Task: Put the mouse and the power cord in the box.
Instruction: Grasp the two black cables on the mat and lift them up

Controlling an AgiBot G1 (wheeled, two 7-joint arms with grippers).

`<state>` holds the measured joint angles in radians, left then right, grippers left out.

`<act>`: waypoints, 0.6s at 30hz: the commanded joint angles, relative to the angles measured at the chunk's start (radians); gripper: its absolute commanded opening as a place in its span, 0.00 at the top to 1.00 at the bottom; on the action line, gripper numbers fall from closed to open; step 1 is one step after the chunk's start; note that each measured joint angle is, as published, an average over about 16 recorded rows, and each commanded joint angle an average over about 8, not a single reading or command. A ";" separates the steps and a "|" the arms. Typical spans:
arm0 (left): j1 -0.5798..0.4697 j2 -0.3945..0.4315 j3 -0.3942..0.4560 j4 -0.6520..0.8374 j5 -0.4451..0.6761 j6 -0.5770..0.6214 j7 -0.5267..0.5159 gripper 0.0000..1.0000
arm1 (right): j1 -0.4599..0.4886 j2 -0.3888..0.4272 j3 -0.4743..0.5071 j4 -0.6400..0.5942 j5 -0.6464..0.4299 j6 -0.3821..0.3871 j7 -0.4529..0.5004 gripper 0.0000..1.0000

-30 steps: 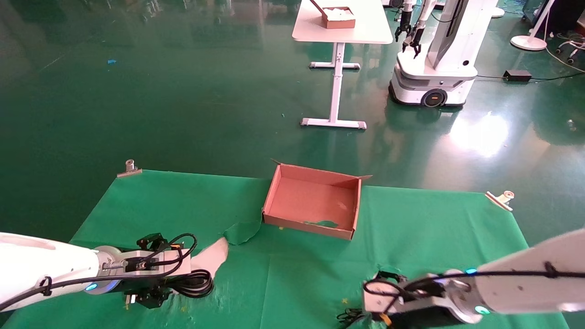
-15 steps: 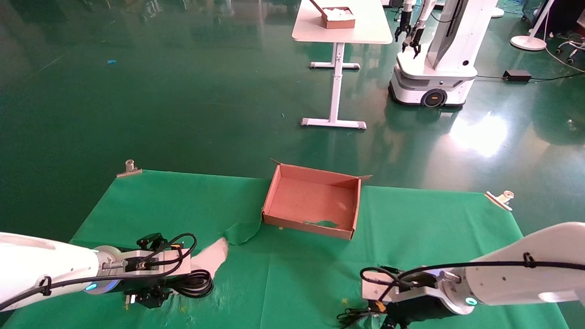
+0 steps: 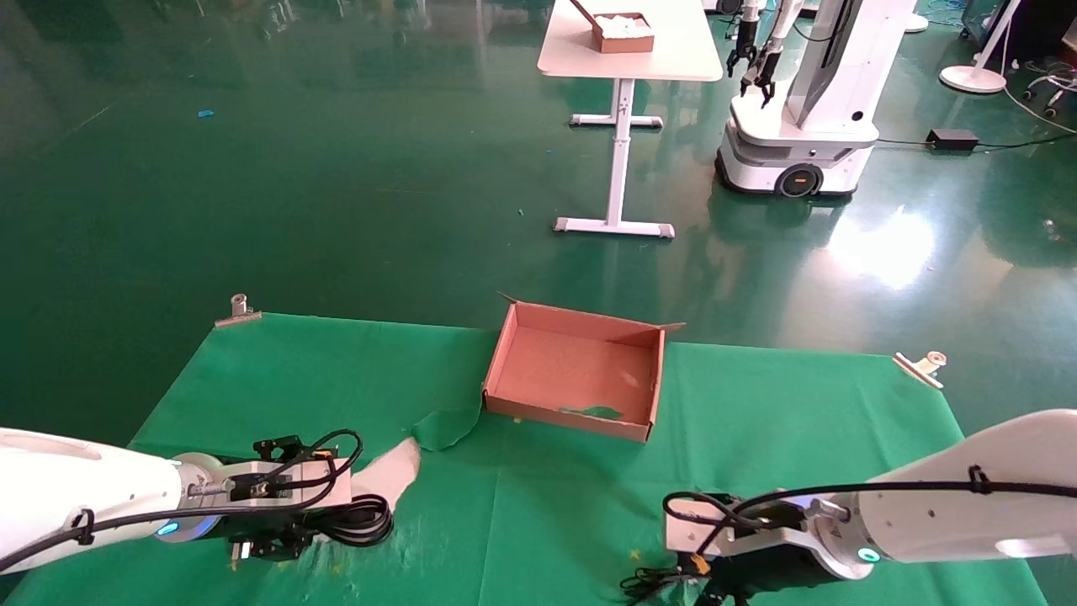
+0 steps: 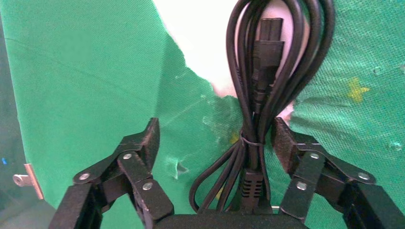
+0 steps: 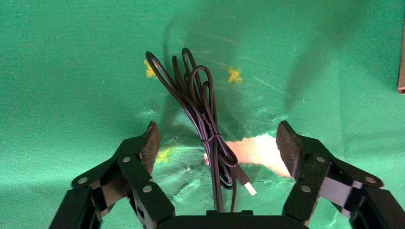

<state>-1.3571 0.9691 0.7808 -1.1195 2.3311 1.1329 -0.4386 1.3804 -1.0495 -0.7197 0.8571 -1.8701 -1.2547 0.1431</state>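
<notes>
The power cord point(image 4: 258, 95), a thick black cable tied in loops, lies on the green cloth between the fingers of my left gripper point(image 4: 216, 138), closer to one finger. That gripper is open. In the head view the left gripper point(image 3: 282, 541) is at the near left, with the power cord point(image 3: 362, 522) beside it. My right gripper point(image 5: 218, 138) is open over a thin bundled black cable point(image 5: 200, 109) with a USB plug; the mouse body is hidden. The right gripper point(image 3: 702, 589) is low at the near right. The brown box point(image 3: 572, 417) stands empty mid-table.
The green cloth is torn, showing white table by the left gripper point(image 3: 387, 475) and a folded flap point(image 3: 446, 425) near the box. Metal clips point(image 3: 238, 310) point(image 3: 921, 366) hold the far corners. Beyond stand a white table point(image 3: 673, 59) and another robot point(image 3: 799, 109).
The right arm has shifted only a little, its gripper over the thin cable at the near edge. The left arm has barely shifted.
</notes>
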 commanded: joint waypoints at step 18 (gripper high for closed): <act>0.000 0.000 0.000 0.000 0.000 0.000 0.000 1.00 | -0.001 0.002 0.002 0.006 0.004 -0.002 0.000 1.00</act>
<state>-1.3571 0.9691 0.7808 -1.1197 2.3308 1.1332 -0.4386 1.3791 -1.0470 -0.7179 0.8635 -1.8664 -1.2566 0.1431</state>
